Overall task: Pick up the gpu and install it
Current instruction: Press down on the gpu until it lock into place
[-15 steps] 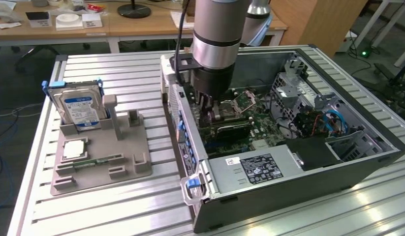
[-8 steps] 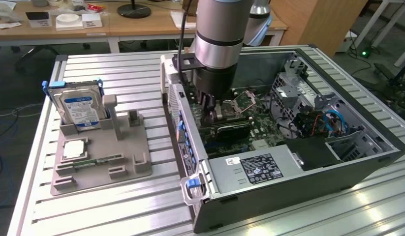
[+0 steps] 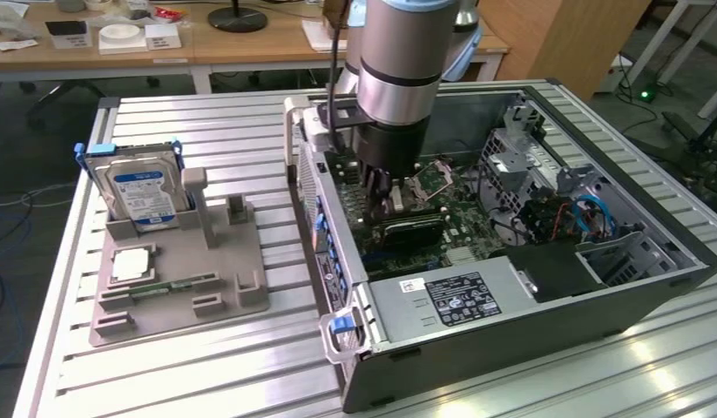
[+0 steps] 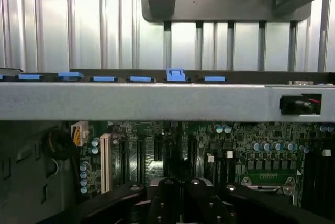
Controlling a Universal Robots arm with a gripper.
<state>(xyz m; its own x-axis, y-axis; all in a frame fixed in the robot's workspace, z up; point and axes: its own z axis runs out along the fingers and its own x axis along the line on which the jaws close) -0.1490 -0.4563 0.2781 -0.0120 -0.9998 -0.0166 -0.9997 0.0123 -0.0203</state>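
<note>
Exterior view: gpu (image 3: 407, 228) under shut pincer (image 3: 388, 205), on motherboard (image 3: 469, 228).

HDD (image 3: 135, 193) upright in holder tray (image 3: 207, 305) at exterior view's left, PC case (image 3: 544, 322) right, pincer (image 3: 388, 198) inside, prob. over gpu (image 3: 410, 230)

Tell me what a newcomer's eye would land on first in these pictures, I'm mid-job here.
First, the big silver arm plunging into the open computer case on the slatted table, its gripper shut low over the motherboard beside the black gpu. Next, toward the exterior view's left, the grey parts tray with the blue-labelled hard drive standing upright at its far end.
</note>
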